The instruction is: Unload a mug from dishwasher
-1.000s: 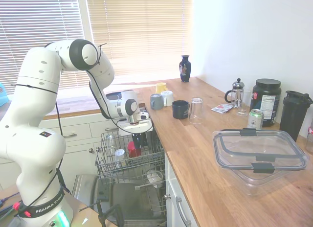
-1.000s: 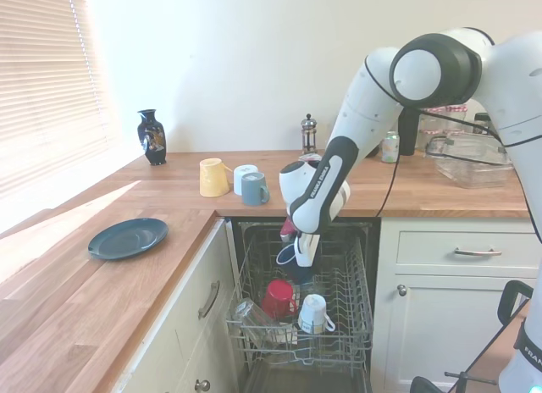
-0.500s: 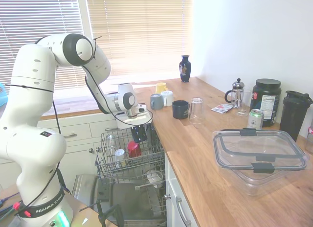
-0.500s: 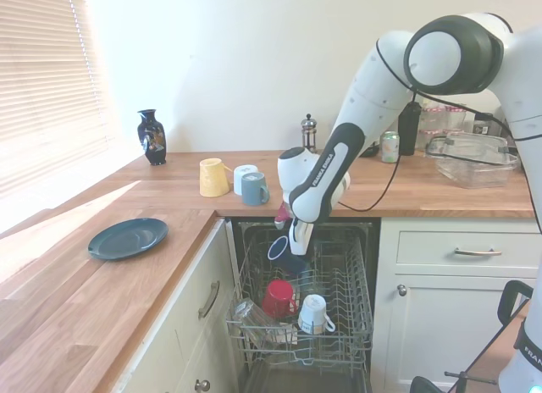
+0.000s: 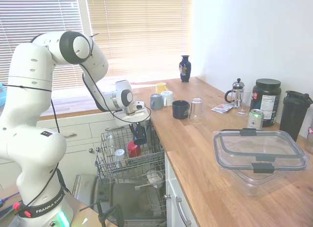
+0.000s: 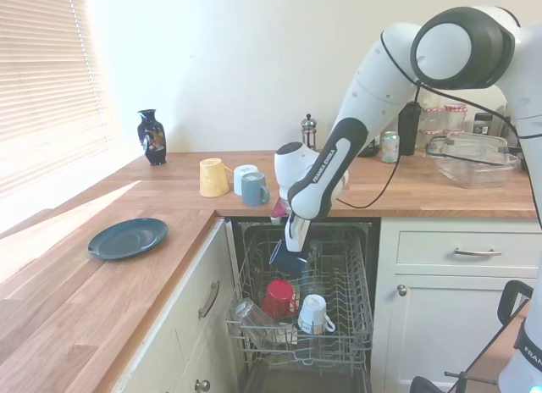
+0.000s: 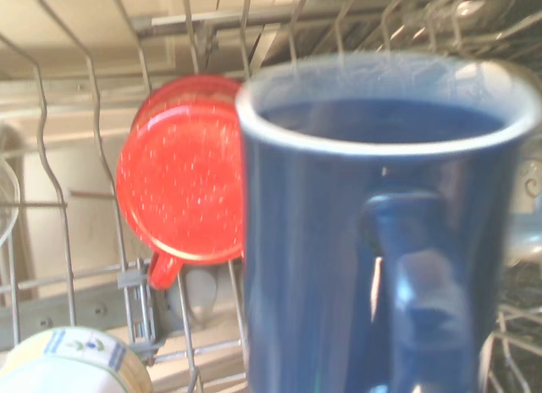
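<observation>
mug (image 7: 381, 232): glazed ceramic, dark navy, glossy, window glare on handle and wall, paler rim; red cup (image 7: 182, 168): smooth and shiny, fine light speckle on its base, could be plastic or ceramic, can't tell; dishwasher (image 6: 301, 321) rack: grey wire, looks coated, satin not polished; worktop (image 5: 205, 153): oiled wood staves, visible grain, low sheen; cabinet fronts (image 6: 453, 300): painted white, matt, brushed metal handles; storage box (image 5: 259, 156): clear plastic, dark grey plastic clips; plate (image 6: 127, 238): dark blue glaze, semi-gloss; vase (image 5: 185, 69): glossy dark ceramic; arm (image 6: 364, 113) shell: smooth white plastic, glossy, black joint rings; blinds (image 5: 142, 31): matt slats.
</observation>
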You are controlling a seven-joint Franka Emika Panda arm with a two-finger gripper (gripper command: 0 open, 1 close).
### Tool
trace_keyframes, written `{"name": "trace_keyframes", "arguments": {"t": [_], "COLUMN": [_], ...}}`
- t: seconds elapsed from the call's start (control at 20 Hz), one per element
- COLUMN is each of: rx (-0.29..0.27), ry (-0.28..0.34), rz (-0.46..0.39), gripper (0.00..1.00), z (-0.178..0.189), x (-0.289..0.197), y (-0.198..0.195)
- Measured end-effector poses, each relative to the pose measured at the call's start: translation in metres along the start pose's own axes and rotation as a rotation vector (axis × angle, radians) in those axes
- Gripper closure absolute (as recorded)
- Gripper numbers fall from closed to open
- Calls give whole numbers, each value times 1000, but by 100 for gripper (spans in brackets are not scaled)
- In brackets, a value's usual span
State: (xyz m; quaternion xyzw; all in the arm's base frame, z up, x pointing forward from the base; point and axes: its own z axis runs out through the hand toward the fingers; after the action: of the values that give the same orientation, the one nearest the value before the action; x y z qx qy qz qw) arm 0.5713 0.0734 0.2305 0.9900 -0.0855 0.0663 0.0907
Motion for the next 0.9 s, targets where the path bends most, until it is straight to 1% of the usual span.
{"name": "trace_keyframes", "arguments": {"t": [0.35,0.5,0.7,0.9], "rx": [12,26,52,62], "ry": [21,31,50,73], "rz": [11,20,45,66], "gripper": [100,100,100,100], "z": [-20,-30,-53,-82], "x": [4,5,6,8], "y": [0,0,5,15]}}
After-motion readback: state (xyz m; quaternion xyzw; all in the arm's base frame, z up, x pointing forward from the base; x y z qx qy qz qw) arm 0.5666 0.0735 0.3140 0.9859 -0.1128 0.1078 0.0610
